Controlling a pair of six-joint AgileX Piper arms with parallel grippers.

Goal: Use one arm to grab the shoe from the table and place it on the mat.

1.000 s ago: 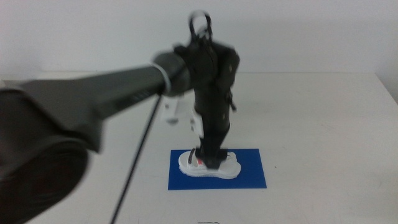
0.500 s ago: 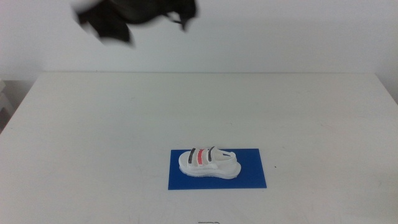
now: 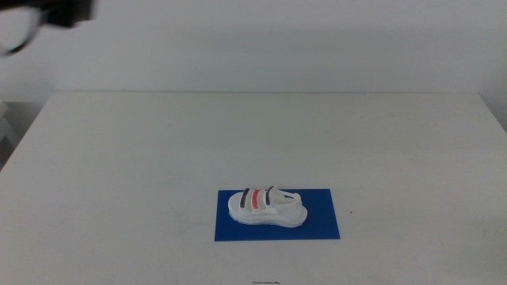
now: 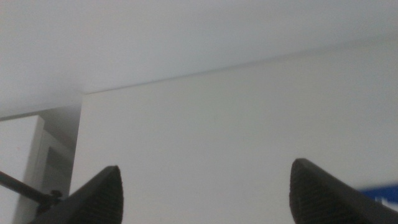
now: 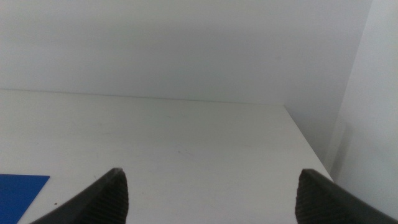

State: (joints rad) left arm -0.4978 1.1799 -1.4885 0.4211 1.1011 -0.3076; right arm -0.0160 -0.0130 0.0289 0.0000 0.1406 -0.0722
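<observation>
One shoe point(image 3: 265, 207) lies on the blue mat point(image 3: 321, 226), resting wholly inside its edges toward the mat's left half, with the sole flat and the two black straps and the red one between them facing up. Its long axis runs along the mat's length, left to right across the near part of the white table point(image 3: 158, 150).

The left gripper point(image 4: 205, 190) is high and off to the table's near left; in the middle view only a dark blur of that arm point(image 3: 55, 12) shows at the top left corner. Its jaws stand wide apart and hold nothing, and a sliver of the mat is visible beside one of them. The right gripper point(image 5: 211, 193) waits off the near right side, jaws likewise spread and empty, looking across bare tabletop with a corner of the mat at the edge.

The shoe is well apart from both grippers, so I'd judge the placing done and no further grasp needed.
</observation>
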